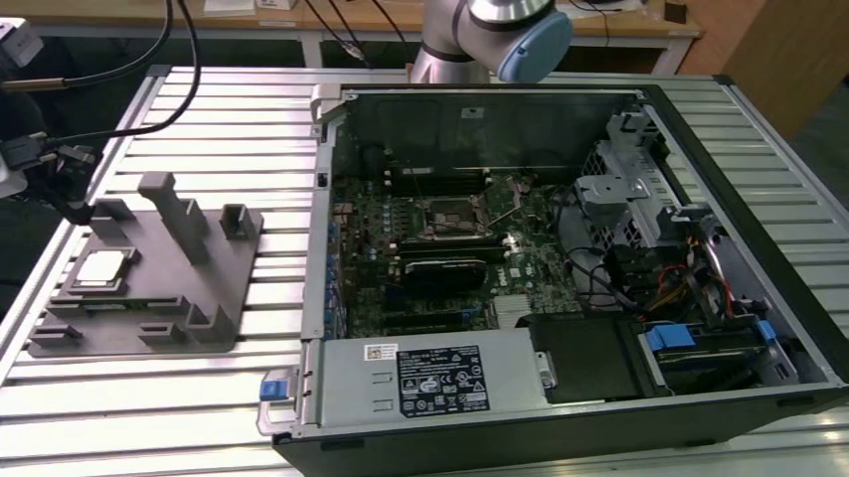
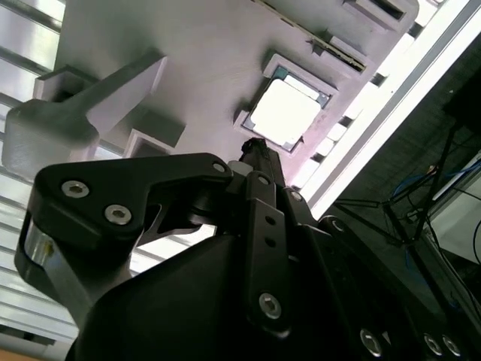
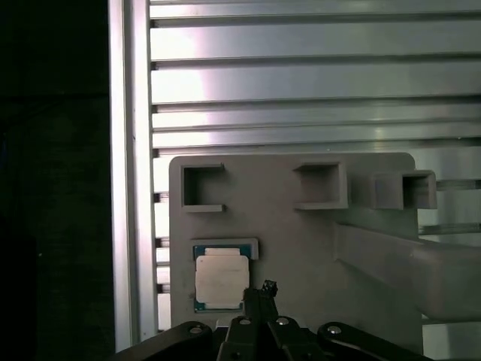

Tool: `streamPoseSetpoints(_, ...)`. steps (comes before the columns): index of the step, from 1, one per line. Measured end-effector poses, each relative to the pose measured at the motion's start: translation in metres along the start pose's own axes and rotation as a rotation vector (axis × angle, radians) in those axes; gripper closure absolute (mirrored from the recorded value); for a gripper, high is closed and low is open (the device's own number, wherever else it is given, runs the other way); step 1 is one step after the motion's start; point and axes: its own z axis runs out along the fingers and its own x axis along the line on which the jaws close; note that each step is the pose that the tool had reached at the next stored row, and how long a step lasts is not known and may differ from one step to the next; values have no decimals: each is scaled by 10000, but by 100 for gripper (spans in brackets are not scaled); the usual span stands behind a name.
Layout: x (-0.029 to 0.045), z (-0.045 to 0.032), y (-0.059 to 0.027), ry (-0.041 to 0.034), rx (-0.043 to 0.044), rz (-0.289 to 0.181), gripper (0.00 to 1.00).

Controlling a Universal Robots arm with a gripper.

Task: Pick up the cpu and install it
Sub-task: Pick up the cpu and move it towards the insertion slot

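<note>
Slatted metal table [image 1: 146,417] carries a grey fixture tray [image 1: 166,298] on the exterior view's left and an open computer case [image 1: 320,199] beside it. Judging from how things lie, the task is at its very start: the cpu [image 3: 220,280] sits flat in a shallow square recess near one corner of the tray, not yet lifted. A memory module sits in the tray's long slot; the other pockets look empty. Inside the case, the motherboard's socket [image 1: 444,221] appears unoccupied, so pick-up and installation are both left to do. In the first wrist view the tool [image 3: 267,289] hovers over the tray with its tip just beside the cpu, its tips brought together on nothing.
</note>
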Motion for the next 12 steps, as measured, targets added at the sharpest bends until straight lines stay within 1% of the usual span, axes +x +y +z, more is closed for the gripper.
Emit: streamPoseSetpoints(12,54,89,-21,5,1,1,89)
